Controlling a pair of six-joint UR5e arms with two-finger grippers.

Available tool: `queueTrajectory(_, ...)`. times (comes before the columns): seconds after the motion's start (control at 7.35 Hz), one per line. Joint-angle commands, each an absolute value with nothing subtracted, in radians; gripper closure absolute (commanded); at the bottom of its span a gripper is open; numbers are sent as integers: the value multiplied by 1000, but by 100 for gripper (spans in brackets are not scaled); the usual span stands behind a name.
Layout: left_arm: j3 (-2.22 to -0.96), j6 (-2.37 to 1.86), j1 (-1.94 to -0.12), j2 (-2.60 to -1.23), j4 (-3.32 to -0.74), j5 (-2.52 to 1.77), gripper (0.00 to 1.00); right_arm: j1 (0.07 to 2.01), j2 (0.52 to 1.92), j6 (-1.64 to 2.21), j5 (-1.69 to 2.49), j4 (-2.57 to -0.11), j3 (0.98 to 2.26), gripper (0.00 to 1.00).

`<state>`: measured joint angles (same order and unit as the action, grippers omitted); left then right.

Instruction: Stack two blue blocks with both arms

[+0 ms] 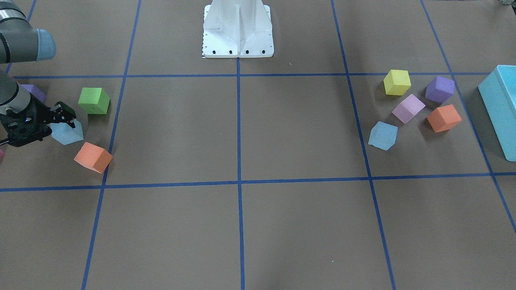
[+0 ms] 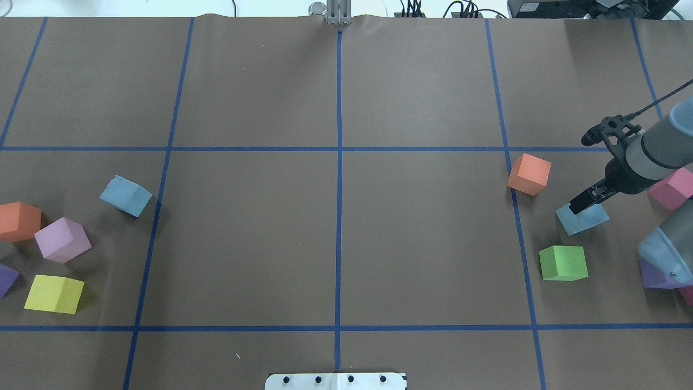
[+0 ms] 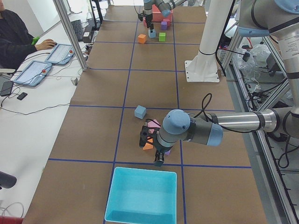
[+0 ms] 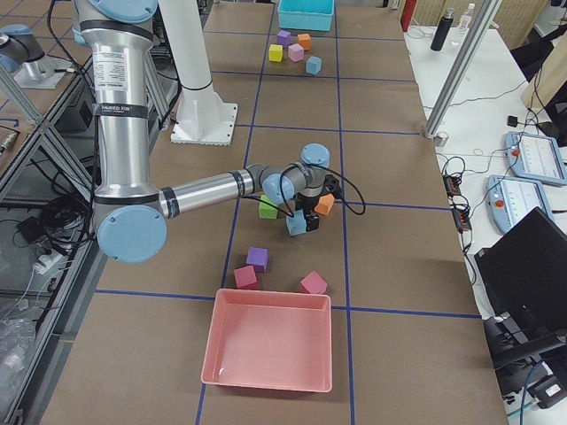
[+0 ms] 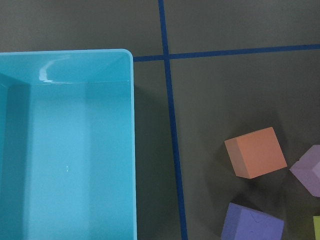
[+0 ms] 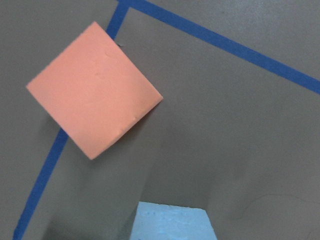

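One pale blue block lies on the table at the right, also seen in the front view and at the bottom of the right wrist view. My right gripper hangs just above it, fingers apart and empty; it also shows in the front view. The second blue block lies alone at the left, apart from both arms. My left gripper hovers between the cube cluster and the turquoise bin. I cannot tell whether it is open or shut.
An orange cube and a green cube flank the right blue block; a pink cube and a purple cube lie by the arm. Orange, lilac and yellow cubes sit left. A pink tray stands at the right end.
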<state>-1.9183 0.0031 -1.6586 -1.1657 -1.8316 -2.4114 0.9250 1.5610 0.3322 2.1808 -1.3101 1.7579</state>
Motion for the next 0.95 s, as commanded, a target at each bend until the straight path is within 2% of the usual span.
queueTrajectory(0.0,-1921,3,-1658,-1166,-1832,-2411,2,898,1562,351,2177,-1310,1752,0)
queueTrajectory(0.68,-1919,3,-1660,-1166,-1832,-2411,2,873,1555,396,2174,-1309,1732,2)
queueTrajectory(0.82,-1919,3,-1660,-1166,-1832,-2411,2,873,1555,396,2174,-1308,1730,21)
